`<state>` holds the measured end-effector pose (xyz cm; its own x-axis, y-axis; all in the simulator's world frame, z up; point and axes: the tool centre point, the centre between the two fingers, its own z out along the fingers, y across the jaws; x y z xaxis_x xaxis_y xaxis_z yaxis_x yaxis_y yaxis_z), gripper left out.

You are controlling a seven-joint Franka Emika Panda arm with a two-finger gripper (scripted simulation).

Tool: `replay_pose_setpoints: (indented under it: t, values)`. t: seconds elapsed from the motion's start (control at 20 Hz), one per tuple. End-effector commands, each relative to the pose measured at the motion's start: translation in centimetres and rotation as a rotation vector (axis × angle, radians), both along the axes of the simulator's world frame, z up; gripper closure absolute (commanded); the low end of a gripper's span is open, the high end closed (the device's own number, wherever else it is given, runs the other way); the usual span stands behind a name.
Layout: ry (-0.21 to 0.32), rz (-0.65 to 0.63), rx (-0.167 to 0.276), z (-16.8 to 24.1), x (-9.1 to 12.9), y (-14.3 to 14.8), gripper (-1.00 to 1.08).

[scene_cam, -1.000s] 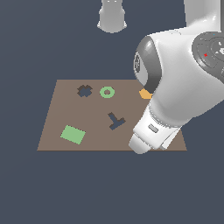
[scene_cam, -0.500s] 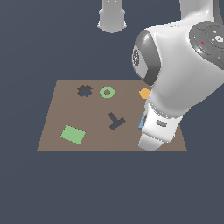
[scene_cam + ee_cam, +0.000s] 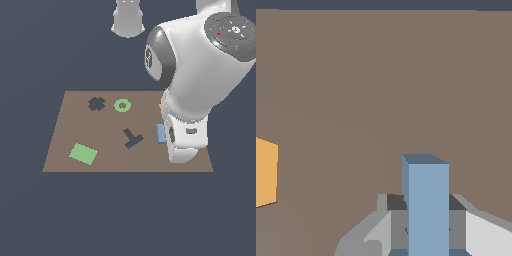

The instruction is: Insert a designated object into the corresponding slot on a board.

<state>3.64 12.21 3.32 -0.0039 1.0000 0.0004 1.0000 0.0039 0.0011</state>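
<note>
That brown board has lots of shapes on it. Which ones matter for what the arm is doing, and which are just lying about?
Part of the job:
- light-blue block, between the pincer fingers
- dark T-shaped slot
- brown board

Just lying about:
- green square tile
- green ring
- dark cross-shaped cutout
- orange piece

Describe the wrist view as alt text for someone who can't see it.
A light-blue block stands between the end effector's grey fingers, right over a plain brown board. An orange piece shows at the picture's edge; no slot is in sight.
</note>
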Motion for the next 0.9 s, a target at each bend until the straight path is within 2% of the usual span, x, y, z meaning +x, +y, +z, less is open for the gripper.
replay_pose_setpoints:
  t: [0.0, 0.85]
  values:
    - [-0.001, 0.104, 0.000, 0.1, -0.6, -0.3, 1.08]
    - [-0.002, 0.762, -0.001, 0.3, -3.1, -3.6, 1.08]
